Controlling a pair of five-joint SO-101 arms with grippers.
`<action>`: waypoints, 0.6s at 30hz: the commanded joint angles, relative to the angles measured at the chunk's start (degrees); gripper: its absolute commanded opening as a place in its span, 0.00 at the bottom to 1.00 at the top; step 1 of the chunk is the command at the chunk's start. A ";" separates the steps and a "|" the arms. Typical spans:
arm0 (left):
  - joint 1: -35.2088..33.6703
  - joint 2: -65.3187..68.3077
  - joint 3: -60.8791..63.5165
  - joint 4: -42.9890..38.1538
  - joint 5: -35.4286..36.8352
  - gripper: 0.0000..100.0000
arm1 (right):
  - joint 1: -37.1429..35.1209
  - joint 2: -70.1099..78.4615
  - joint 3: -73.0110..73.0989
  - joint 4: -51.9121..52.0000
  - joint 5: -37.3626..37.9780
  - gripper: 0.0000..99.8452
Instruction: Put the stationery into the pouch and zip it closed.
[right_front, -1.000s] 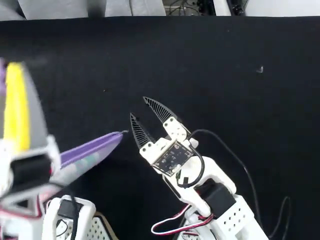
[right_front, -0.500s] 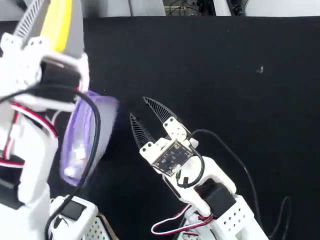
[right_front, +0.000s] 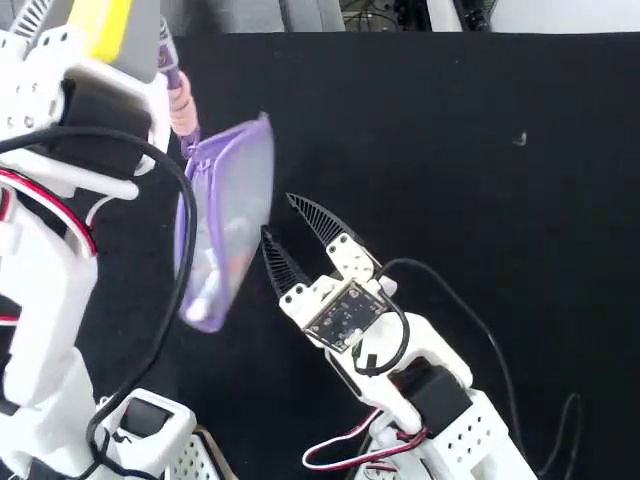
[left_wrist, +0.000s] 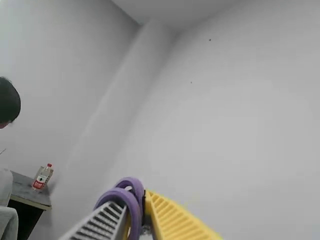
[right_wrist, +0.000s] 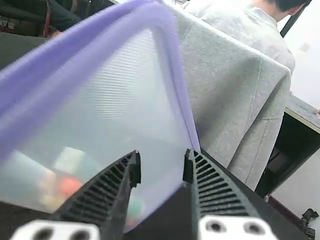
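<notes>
Translucent purple zip pouch (right_front: 225, 225), hanging tilted above the black desk (right_front: 480, 200), top corner uppermost and lower end toward the near edge. Small coloured stationery items (right_front: 222, 258), too blurred to identify, lay inside against its lower half. A purple loop (left_wrist: 127, 192) at the pouch's top was pinched between the grey and yellow fingers of the left end effector (left_wrist: 141, 200), raised high on the white left arm (right_front: 50, 230). The right end effector (right_front: 277, 215) lay low over the desk just beside the pouch, its black ribbed fingers (right_wrist: 117, 180) spread apart and pointing at the pouch's clear face, holding nothing.
</notes>
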 joint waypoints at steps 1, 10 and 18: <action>0.13 0.00 -3.21 1.85 -0.62 0.03 | 1.14 -0.84 -3.30 -0.35 0.44 0.15; -4.26 0.62 -2.95 2.02 -0.53 0.03 | 0.70 -0.92 -11.03 10.37 0.09 0.15; -4.00 0.70 -0.31 1.49 -0.35 0.03 | -1.67 -0.92 -11.30 11.43 0.53 0.15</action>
